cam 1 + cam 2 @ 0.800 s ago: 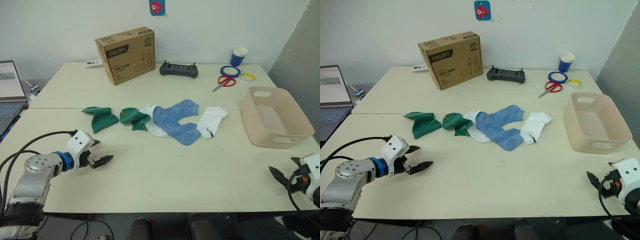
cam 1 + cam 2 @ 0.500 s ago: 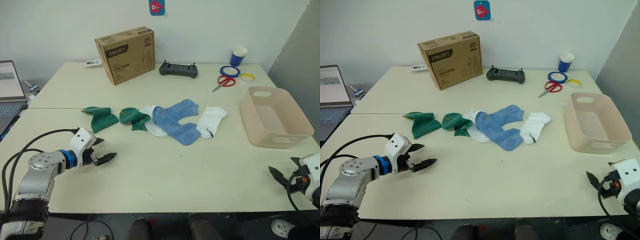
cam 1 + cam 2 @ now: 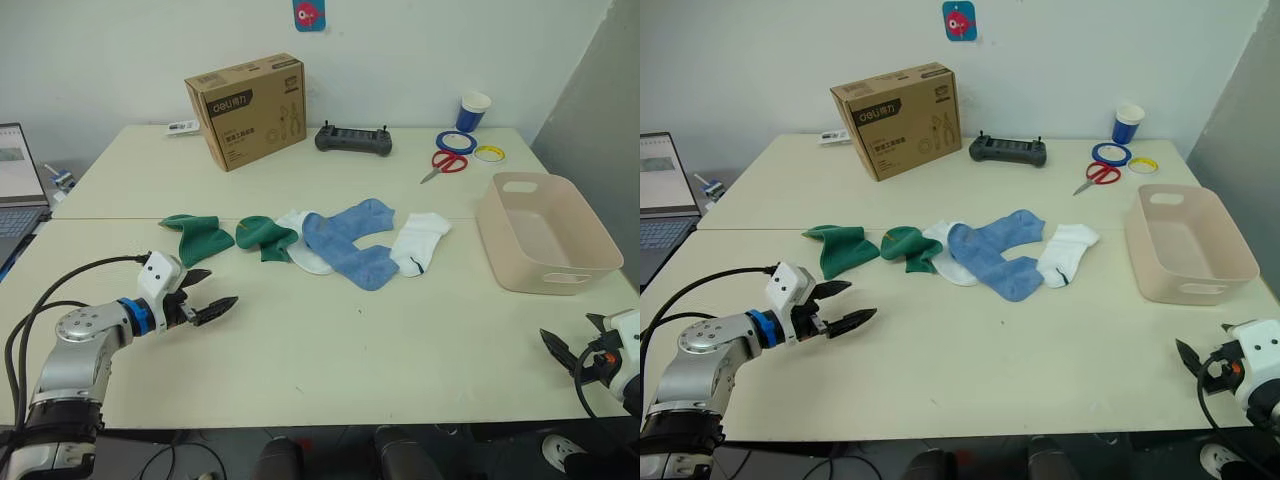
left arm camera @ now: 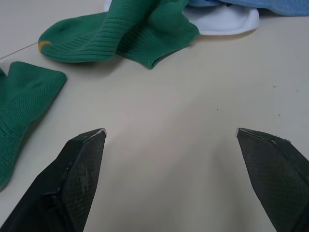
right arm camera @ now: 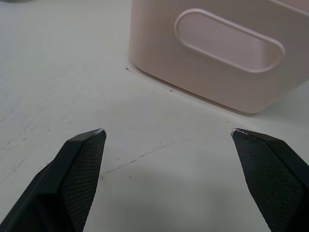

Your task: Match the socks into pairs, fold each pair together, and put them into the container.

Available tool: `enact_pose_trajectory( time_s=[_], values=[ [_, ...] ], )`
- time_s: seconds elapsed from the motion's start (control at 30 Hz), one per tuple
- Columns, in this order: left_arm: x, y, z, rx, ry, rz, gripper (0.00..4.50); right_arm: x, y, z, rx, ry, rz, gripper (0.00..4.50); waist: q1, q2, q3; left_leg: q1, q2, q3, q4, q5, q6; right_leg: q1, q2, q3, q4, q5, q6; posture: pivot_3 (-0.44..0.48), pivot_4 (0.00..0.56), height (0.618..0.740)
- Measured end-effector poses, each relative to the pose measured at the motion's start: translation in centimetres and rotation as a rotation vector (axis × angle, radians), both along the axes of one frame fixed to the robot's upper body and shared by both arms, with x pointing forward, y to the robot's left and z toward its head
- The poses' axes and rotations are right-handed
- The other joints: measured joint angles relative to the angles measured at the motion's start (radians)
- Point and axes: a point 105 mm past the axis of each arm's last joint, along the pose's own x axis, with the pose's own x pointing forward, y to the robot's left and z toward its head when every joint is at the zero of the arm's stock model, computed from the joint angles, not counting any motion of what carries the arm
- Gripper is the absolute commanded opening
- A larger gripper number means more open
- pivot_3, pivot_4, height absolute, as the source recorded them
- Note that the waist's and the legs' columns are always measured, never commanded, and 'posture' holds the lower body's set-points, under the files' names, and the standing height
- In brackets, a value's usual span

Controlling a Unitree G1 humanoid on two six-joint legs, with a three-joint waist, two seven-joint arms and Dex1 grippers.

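- Progress: nothing done, as I read it. No pair matched or folded, and the container [image 3: 545,237] looks empty.
- Socks lie in a loose row across mid-counter [image 3: 330,350], well apart from both tools.
- Row, left to right: a dark green sock [image 3: 195,235] on its own at the left end, second green sock [image 3: 262,235] just right of it, crumpled.
- First white sock [image 3: 303,247] touches the second green one and is partly under the blue ones.
- The two light blue socks [image 3: 350,240] overlap each other in the middle, so that pair is already together but unfolded.
- Second white sock [image 3: 420,240], with a dark mark, touches the blue pile at the right end.
- Container sits at the right of the counter, right of the row, not touching any sock.
- Left tool [image 3: 205,298] released, fingers spread wide, low over the counter near the left green sock. Holds nothing.
- Right tool [image 3: 575,340] also released and empty, at the near right edge, just short of the container's near wall with the handle slot [image 5: 227,41].
- Left to do: all three pairs need matching, folding and dropping in. Green pair looks like the likely start given where the left tool is.
- Cardboard box [image 3: 245,108], scissors [image 3: 440,163], tape rolls and a cup sit far back, out of the way.
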Motion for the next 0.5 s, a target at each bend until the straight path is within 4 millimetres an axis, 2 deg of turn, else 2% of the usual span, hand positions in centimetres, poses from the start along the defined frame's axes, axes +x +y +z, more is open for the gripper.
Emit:
enact_pose_trajectory(
  time_s=[0.17, 0.27, 0.37, 0.5],
  values=[
    [-0.6, -0.2, -0.5, -0.054, 0.046, -0.012, 4.5, -0.3, 0.5, -0.2, 0.004, 0.006, 0.012, 4.47, 0.0, 0.0, 0.0, 0.0, 0.0, 0.0, 0.0, 0.0, 0.0, 0.0, 0.0, 0.0, 0.0, 0.0, 0.0, 0.0, 0.15, 0.723],
    [-1.0, -1.0, -0.4, -0.079, 0.062, -0.046, 4.5, -0.2, 1.4, -0.4, 0.014, 0.004, 0.039, 4.47, 0.0, 0.0, 0.0, 0.0, 0.0, 0.0, 0.0, 0.0, 0.0, 0.0, 0.0, 0.0, 0.0, 0.0, 0.0, 0.0, 0.15, 0.723],
    [-1.7, -2.7, 0.2, -0.127, 0.089, -0.114, 4.5, 0.3, 3.4, 0.0, 0.01, -0.014, 0.111, 4.47, -0.001, 0.0, 0.0, 0.0, 0.0, 0.0, 0.0, 0.0, 0.0, 0.0, 0.0, 0.0, 0.0, 0.0, 0.0, 0.0, 0.15, 0.723],
    [-4.1, -6.2, 1.2, -0.169, 0.174, -0.293, 4.5, 2.4, 7.1, 2.3, 0.053, -0.112, 0.215, 4.47, -0.01, 0.0, 0.0, 0.0, 0.001, -0.001, 0.0, 0.0, 0.0, 0.0, 0.0, 0.0, 0.001, 0.0, 0.0, 0.0, 0.15, 0.723]
  ],
)
